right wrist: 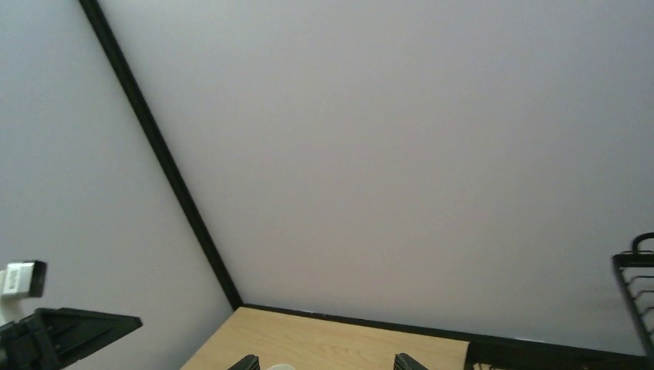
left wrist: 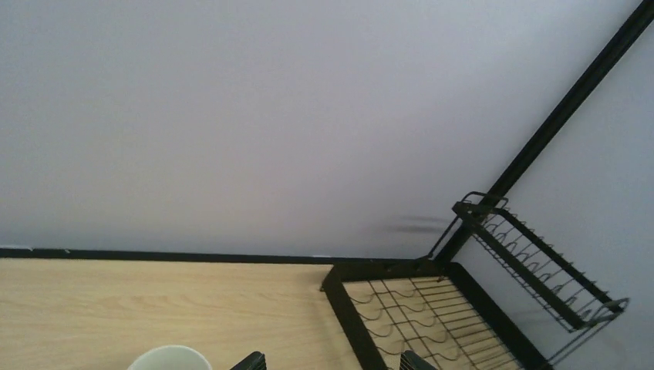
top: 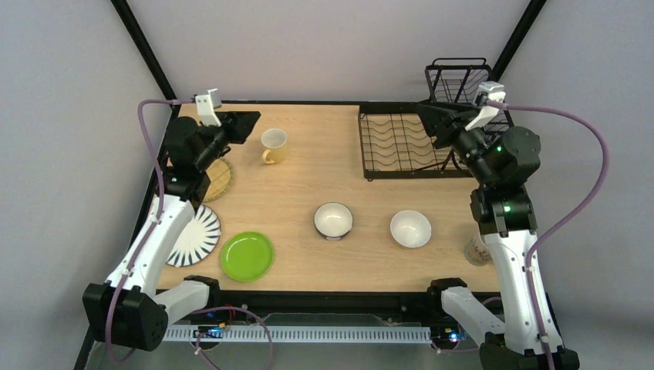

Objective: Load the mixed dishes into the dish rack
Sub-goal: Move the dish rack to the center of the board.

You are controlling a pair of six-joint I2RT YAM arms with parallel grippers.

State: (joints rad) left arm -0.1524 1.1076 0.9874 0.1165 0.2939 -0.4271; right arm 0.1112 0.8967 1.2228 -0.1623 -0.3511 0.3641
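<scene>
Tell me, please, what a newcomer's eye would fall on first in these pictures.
The black rack at the far right holds no dish. The bright green plate lies near the front left, with two bowls to its right. The left gripper and right gripper hang open at the far side, holding nothing.

Overhead camera views the whole bench [top: 308, 185]; both wrist cameras tilt wallward, sharing the dish rack [left wrist: 416, 316] by the right hand.
</scene>
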